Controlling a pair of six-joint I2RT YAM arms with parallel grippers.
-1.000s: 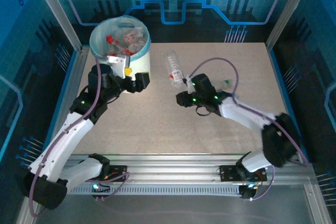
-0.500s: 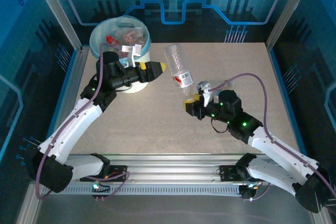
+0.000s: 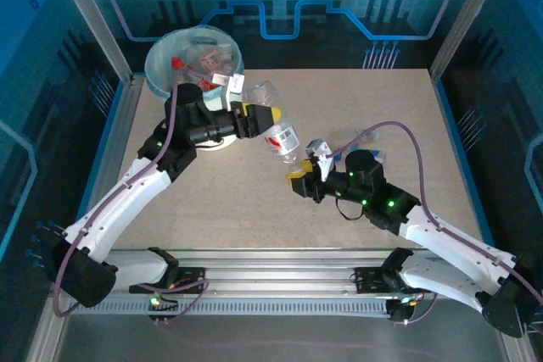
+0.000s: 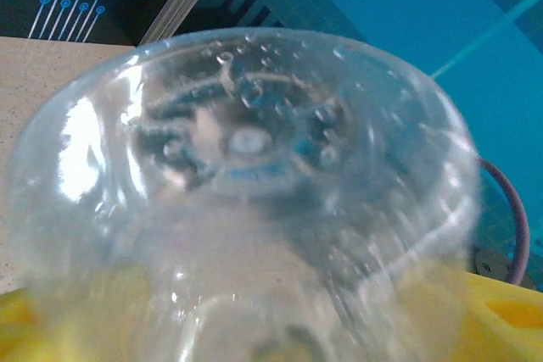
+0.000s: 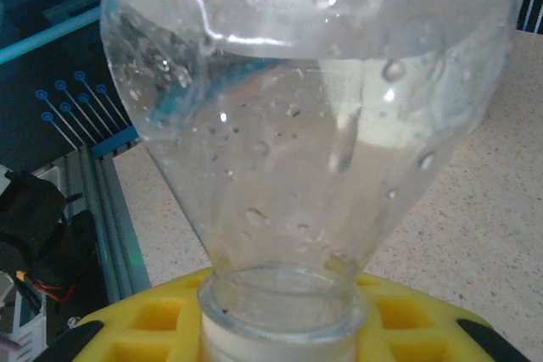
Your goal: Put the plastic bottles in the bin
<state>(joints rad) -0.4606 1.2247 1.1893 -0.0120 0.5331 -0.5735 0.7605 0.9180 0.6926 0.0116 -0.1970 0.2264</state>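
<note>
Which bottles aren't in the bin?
The clear bottle up in the air between the left gripper and right gripper, and another on the table behind the right gripper; the other bottles lie inside the bin.

A clear plastic bottle (image 5: pixel 297 142) stands neck-down in the right gripper (image 5: pixel 276 328), its neck seated between the yellow jaws. Droplets cling to its inner wall. Speckled table (image 5: pixel 475 235) lies behind at right, a metal rail (image 5: pixel 106 201) at left.

The bottle (image 3: pixel 276 127) is clear, glossy plastic, beaded inside with droplets; its label (image 3: pixel 287 136) looks like thin printed film. Beneath the bottle the table (image 3: pixel 382 108) is matt and finely speckled. Left of the bottle stands the smooth plastic bin (image 3: pixel 154 57), lined with a filmy translucent bag (image 3: pixel 182 42). Nearer than the bottle run dull brushed-metal rails (image 3: pixel 280 281).
</note>
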